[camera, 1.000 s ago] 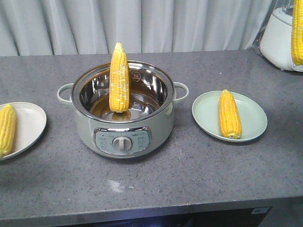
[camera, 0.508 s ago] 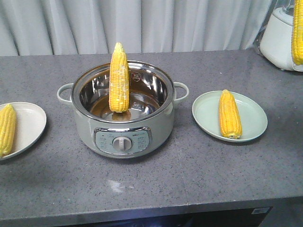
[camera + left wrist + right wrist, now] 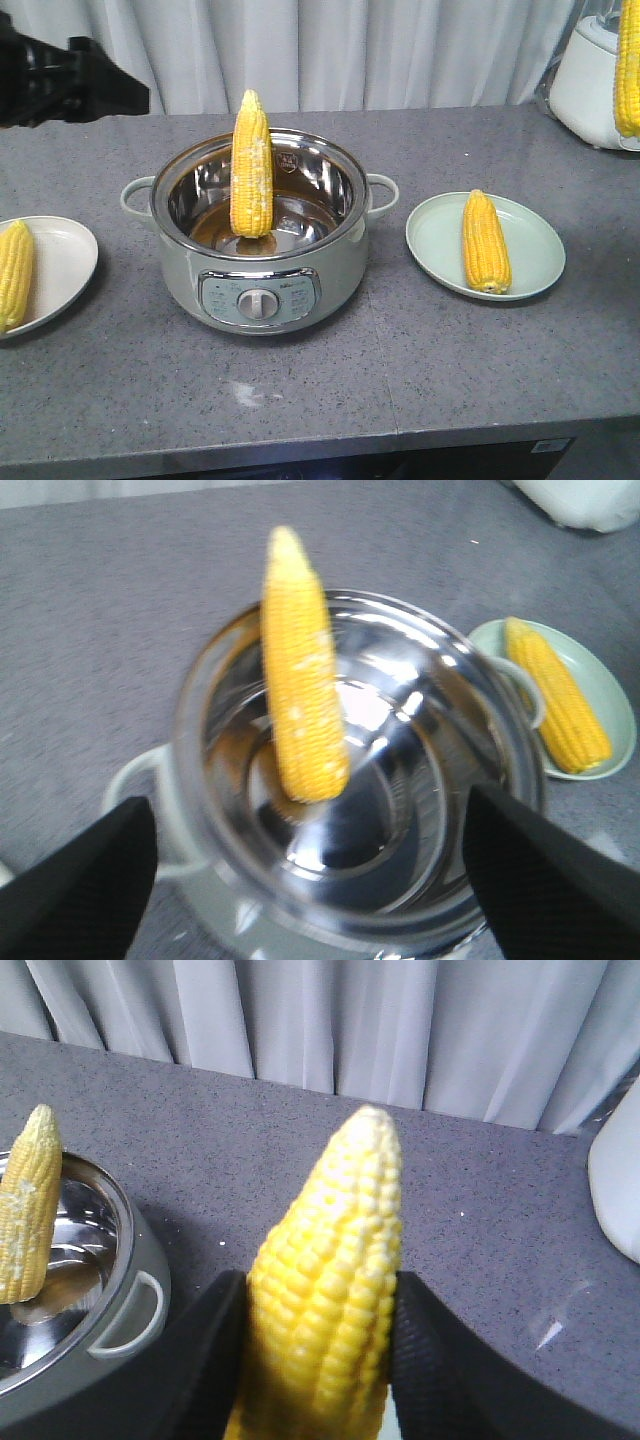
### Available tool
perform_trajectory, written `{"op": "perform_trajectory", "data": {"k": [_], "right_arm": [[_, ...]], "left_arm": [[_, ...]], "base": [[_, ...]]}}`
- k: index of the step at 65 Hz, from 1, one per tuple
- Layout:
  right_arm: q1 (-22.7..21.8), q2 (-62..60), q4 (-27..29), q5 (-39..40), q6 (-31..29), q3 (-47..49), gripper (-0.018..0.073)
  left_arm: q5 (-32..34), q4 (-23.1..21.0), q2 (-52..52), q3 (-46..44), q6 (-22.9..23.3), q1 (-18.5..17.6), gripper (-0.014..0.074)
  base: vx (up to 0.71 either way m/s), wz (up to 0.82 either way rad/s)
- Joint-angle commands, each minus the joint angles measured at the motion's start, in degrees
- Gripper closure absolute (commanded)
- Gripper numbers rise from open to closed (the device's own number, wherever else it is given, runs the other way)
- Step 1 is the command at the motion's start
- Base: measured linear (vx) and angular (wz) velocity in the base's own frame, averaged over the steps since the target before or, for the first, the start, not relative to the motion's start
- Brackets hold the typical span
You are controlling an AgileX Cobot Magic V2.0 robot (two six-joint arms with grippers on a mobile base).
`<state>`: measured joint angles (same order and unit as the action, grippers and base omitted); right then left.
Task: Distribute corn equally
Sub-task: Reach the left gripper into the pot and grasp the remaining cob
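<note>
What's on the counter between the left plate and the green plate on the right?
In the front view, an electric pot sits there, with one corn cob standing upright inside it.

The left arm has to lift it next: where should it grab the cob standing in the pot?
Probably grip the cob on its upper half, from above, jaws closing across its width: it stands nearly upright, tapered tip above the pot rim, thick end down inside the steel wall.

Pot [image 3: 258, 270] mid-counter [image 3: 420, 380], standing cob [image 3: 251, 165] inside it, left plate [image 3: 65, 255] under the left cob [image 3: 14, 272], right plate [image 3: 535, 250] under the right cob [image 3: 485, 242], held cob [image 3: 330, 1260] in the right gripper [image 3: 322, 1355], appliance [image 3: 585, 85] back right.
</note>
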<state>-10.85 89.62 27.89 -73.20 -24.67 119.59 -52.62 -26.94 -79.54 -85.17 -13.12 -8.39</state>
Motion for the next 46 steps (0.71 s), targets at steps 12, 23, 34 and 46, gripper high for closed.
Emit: {"op": "perform_trajectory", "data": {"k": [12,23,34,46], "right_arm": [[-0.3,-2.0,1.6,-0.1,0.1,1.5,0.0405],[-0.3,-2.0,1.6,-0.2,0.9,1.5,0.0405],[-0.3,-2.0,1.6,-0.2,0.9,1.5,0.0405],[-0.3,-2.0,1.6,-0.3,0.9,1.5,0.0405]], "left_arm": [[5.5,5.3,-10.6,-11.3,4.3,-9.3,0.0008],[5.6,11.4,-17.5,-15.3,10.6,-13.3,0.0008],[7.9,17.1,-22.1,-16.4,15.7,-16.0,0.0008],[10.6,22.4,-25.7,-16.4,22.4,-16.7,0.0008]], "base": [[0.0,0.0],[0.0,0.0],[0.0,0.0],[0.0,0.0]]}}
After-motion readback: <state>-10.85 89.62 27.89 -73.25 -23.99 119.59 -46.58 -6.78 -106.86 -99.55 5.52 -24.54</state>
